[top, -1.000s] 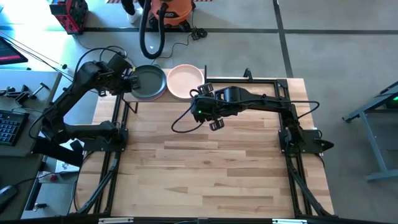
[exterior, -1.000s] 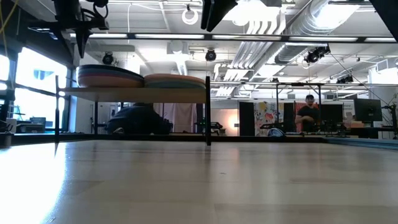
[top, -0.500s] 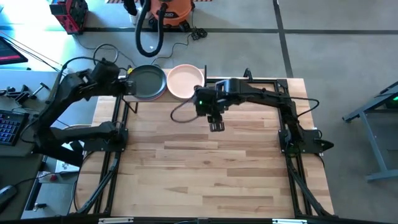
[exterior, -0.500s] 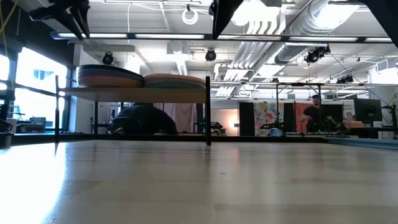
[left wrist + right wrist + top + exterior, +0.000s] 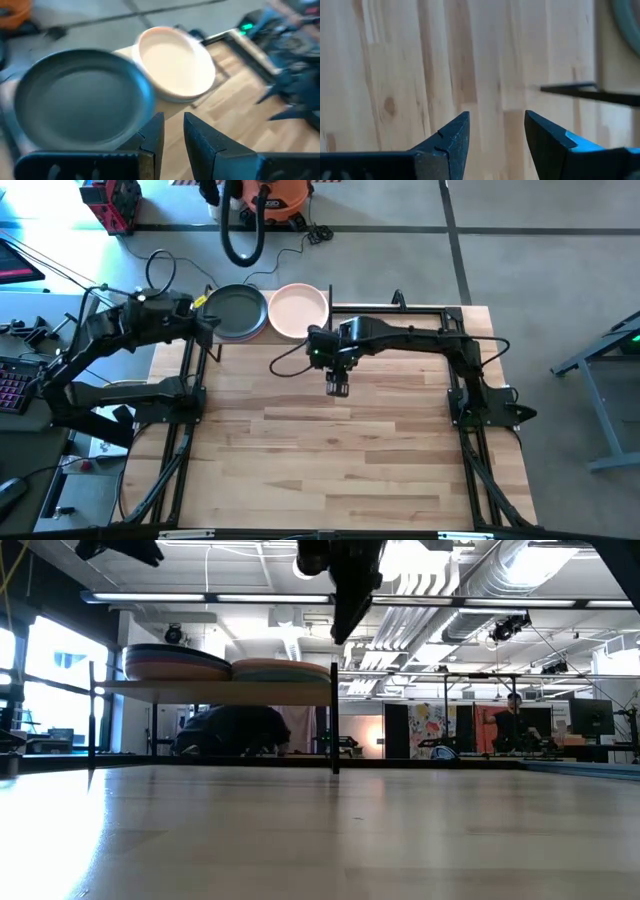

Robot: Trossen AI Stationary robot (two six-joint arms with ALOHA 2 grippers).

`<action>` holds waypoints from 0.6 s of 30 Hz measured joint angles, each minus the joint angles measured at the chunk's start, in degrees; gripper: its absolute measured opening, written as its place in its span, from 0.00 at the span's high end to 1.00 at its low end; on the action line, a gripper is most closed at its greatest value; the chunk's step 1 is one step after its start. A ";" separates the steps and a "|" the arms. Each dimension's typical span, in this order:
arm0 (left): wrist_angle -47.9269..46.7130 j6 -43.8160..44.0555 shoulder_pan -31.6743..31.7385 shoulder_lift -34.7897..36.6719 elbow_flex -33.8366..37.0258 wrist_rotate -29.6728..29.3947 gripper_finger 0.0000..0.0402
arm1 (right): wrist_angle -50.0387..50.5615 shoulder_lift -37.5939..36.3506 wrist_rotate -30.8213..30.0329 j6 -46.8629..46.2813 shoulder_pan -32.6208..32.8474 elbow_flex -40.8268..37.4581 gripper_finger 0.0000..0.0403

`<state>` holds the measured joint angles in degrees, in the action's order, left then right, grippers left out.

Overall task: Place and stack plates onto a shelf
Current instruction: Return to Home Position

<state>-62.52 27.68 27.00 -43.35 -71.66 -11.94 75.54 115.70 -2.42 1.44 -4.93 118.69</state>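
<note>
The shelf [image 5: 268, 336] stands at the table's far left and bears two stacks of plates. A dark charcoal plate [image 5: 238, 312] tops the left stack and a peach plate [image 5: 299, 311] tops the right one; the low view shows both stacks [image 5: 176, 662] [image 5: 281, 669] resting on the shelf board [image 5: 215, 691]. My left gripper [image 5: 173, 131] hovers just left of the dark plate [image 5: 80, 100], open by a narrow gap, with nothing between its fingers. My right gripper [image 5: 337, 386] hangs open over bare table, just on the near side of the shelf, pointing down, its fingers [image 5: 451, 135] apart.
The black posts of the shelf frame [image 5: 335, 715] stand at its corners, and one bar [image 5: 575, 90] shows close to my right gripper. Bare plank tabletop [image 5: 340, 460] stretches toward the near edge. Beyond the far edge, a hose and an orange vacuum [image 5: 270, 200] are on the floor.
My left gripper has risen beside the dark plate, tipping up from pointing down. My right gripper has rolled, tipped to point down and sunk lower, shifting slightly toward the near edge. The plates have stayed put.
</note>
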 joint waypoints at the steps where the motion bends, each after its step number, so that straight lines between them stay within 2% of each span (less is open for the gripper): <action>1: 2.16 -0.73 -0.90 1.20 1.64 0.57 0.86 | -2.39 -0.56 0.49 -0.26 0.25 -1.79 0.59; 5: 11.70 -3.63 -3.87 7.50 10.58 7.15 0.89 | -10.66 -3.93 4.23 -2.91 1.26 -9.42 0.59; 9: 19.68 -6.67 -5.79 14.43 20.07 13.97 0.92 | -15.45 -7.24 4.44 -6.95 2.29 -15.14 0.59; 14: 26.01 -8.91 -7.22 23.31 30.76 14.83 0.92 | -25.62 -11.89 4.52 -10.53 3.47 -22.49 0.59; 18: 31.03 -11.94 -8.20 30.72 38.85 18.04 0.92 | -36.89 -16.58 8.03 -11.57 3.85 -30.43 0.59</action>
<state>-31.49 15.74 18.80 -12.62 -32.81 6.10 38.65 99.13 5.61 -10.14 -1.08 88.26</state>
